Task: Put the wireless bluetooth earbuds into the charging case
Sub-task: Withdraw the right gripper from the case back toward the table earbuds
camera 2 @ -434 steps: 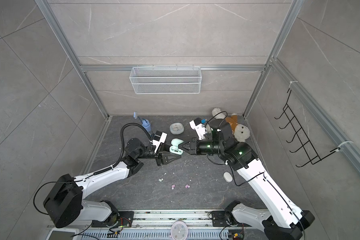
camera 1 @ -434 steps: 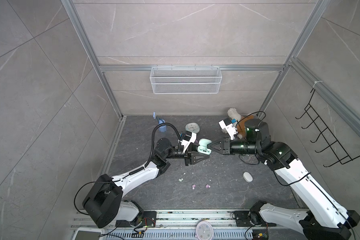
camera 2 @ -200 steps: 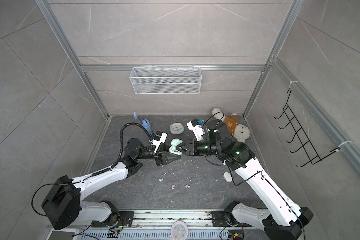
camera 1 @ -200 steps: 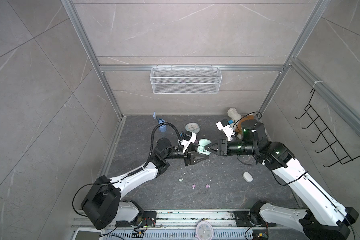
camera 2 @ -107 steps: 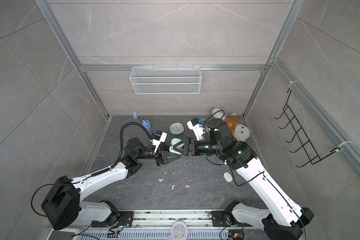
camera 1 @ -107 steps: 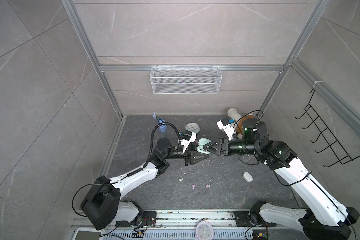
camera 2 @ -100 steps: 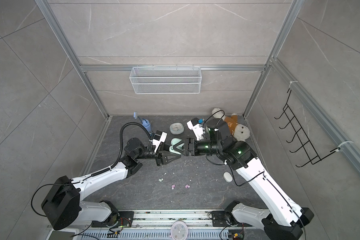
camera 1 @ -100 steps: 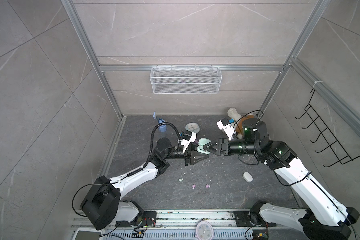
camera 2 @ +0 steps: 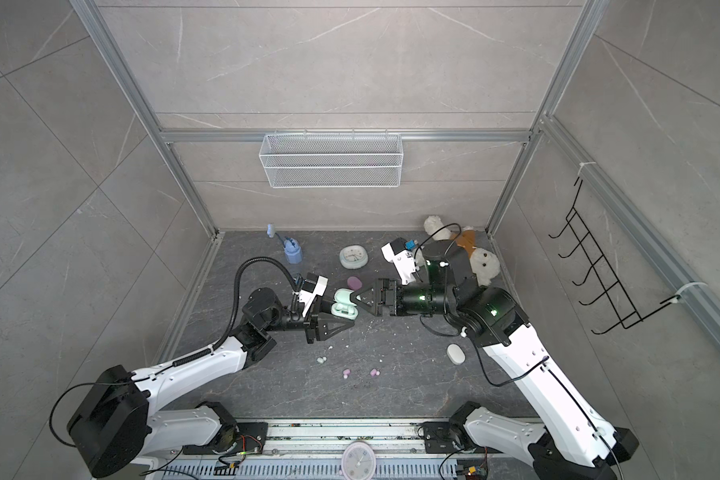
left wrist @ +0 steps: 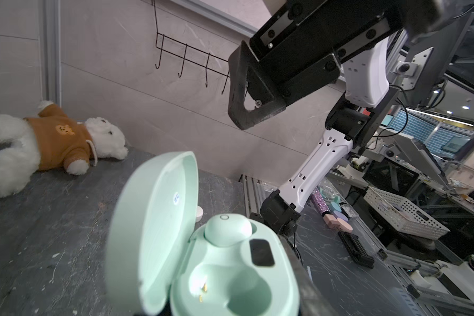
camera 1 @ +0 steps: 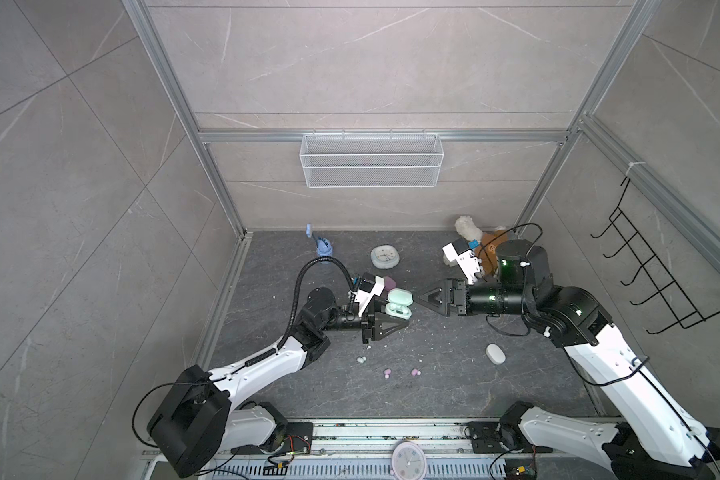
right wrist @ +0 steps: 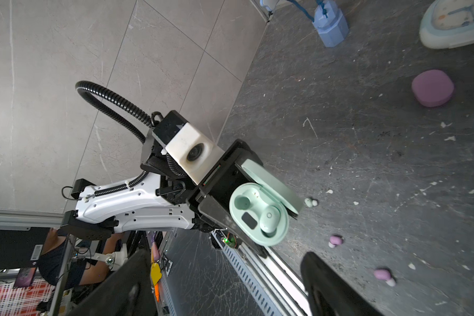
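My left gripper (camera 1: pixel 395 312) is shut on the mint green charging case (camera 1: pixel 399 305), holding it above the floor with the lid open. One mint earbud (left wrist: pixel 227 229) sits in a slot of the charging case (left wrist: pixel 230 273); the other slot is empty. My right gripper (camera 1: pixel 417 298) hangs open just right of the case, with nothing between its fingers (right wrist: pixel 329 287). On the floor below lie a pale earbud (camera 1: pixel 361 360) and two pink earbuds (camera 1: pixel 387 374) (camera 1: pixel 415 372).
A white case (camera 1: pixel 495 354) lies on the floor at the right and a purple case (camera 1: pixel 389 282) behind the held one. A small clock (camera 1: pixel 385 256), a blue bottle (camera 1: pixel 323 247) and a plush toy (camera 1: pixel 474 245) stand along the back. White crumbs dot the floor.
My right gripper's jaws have spread from nearly closed to wide open beside the case. The left gripper keeps its hold and has moved a little to the left and toward the front.
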{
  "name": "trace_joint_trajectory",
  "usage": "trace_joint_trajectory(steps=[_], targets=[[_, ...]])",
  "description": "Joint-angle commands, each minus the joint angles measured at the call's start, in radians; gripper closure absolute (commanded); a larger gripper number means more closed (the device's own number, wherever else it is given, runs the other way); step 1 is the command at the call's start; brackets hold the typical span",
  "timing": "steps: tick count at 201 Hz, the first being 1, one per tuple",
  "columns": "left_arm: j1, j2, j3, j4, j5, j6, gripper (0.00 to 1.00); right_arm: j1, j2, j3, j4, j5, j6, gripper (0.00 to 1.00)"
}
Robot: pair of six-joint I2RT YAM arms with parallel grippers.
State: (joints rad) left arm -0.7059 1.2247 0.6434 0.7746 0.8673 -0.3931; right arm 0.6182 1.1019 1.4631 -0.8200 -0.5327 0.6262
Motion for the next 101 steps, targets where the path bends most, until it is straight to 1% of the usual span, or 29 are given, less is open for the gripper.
trace_joint_trajectory(steps=[1,17,37,48,76,101], targets=[[0.008,-0.125,-0.017,-0.076,-0.043,0.052,0.83,0.005,-0.015,-0.077,-0.029,0.087,0.026,0.05],[0.009,-0.205,-0.047,-0.149,-0.063,0.07,0.83,0.004,-0.024,-0.189,0.054,0.117,0.076,0.0],[0.009,-0.314,-0.085,-0.239,-0.091,0.083,0.83,0.005,-0.011,-0.287,0.131,0.155,0.123,0.0],[0.009,-0.376,-0.099,-0.288,-0.108,0.091,0.83,0.011,0.007,-0.315,0.153,0.174,0.132,0.0],[0.009,-0.513,-0.126,-0.436,-0.138,0.108,0.83,0.085,0.125,-0.321,0.139,0.269,0.042,0.0],[0.009,-0.626,-0.138,-0.543,-0.164,0.113,0.83,0.161,0.329,-0.26,0.129,0.286,-0.063,0.0]])
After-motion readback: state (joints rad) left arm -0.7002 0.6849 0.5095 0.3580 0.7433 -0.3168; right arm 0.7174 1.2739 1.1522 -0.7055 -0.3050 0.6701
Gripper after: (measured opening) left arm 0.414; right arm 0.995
